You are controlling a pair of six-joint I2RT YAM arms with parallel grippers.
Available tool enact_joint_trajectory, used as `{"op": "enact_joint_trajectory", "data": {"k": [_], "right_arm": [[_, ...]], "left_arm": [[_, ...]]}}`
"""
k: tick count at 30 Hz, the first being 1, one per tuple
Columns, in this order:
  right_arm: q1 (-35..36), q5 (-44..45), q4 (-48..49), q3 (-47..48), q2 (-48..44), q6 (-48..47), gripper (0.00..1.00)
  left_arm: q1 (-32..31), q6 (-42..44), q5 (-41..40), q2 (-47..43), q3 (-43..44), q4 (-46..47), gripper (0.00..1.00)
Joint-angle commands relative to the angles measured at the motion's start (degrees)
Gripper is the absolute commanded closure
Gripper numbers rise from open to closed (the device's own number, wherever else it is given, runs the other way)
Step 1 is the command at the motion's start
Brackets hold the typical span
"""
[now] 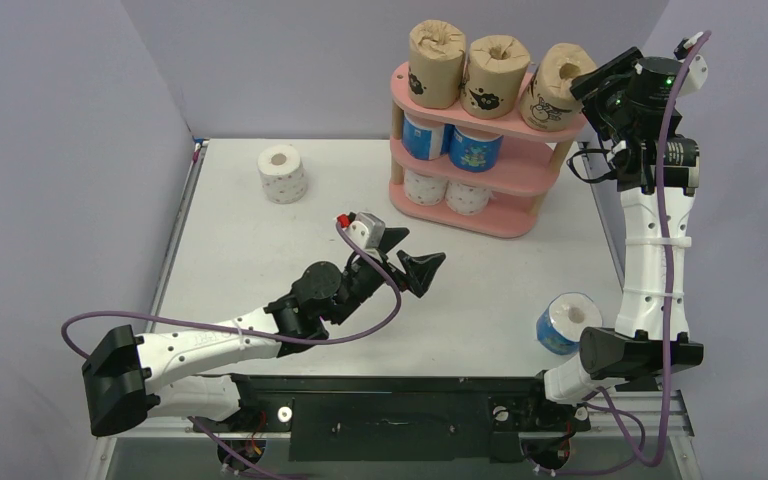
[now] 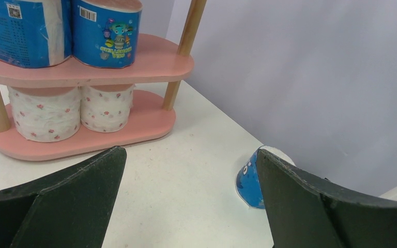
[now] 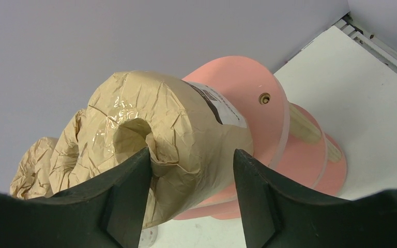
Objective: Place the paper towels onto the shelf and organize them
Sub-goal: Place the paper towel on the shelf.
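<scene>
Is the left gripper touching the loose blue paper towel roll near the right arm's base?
Apart. The top view shows bare white table between the left gripper and the blue wrapped paper towel roll; the jaws stand open.

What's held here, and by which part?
Left gripper: nothing. Right gripper flanks the top end of the rightmost brown roll on the shelf; an actual grip cannot be told.
</scene>
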Motion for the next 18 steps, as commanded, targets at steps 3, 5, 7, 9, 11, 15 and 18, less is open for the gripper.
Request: {"op": "enact_joint_trajectory", "data": {"k": [3,5,7,9,11,15,18], "right_arm": [[0.49,0.00,1.78,1.93,0.57,-0.26,0.42],[0.53,0.09,1.81,1.99,0.62,-0.29,0.39],[0.68,0.19,1.78,2.01,0.49,-0.29,0.38],[0.68,0.41,1.82,1.96,0.37,-0.35,0.37],[0.69,0.54,1.81,2.18,0.24,-0.37,0.36],[0.70,0.77,1.69,2.40,0.35,-0.36,0.35],[0.72,0.83,1.66,2.46,0.29,-0.37,0.34]], "left_arm": [[0.28,-1.04,0.95,-1.19,-0.85,2.68,0.04],[0.28,-0.95,0.82,-1.46,-0.91,2.62,0.04],[0.28,-0.86,0.80,-1.60,-0.92,2.54,0.04],[0.28,-0.85,0.79,-1.65,-0.96,2.59,0.04],[0.28,-0.97,0.98,-1.55,-1.00,2.60,0.04],[0.28,-1.02,1.10,-1.57,-1.03,2.60,0.04],[0.28,-0.94,1.14,-1.85,-1.25,2.60,0.04]]}}
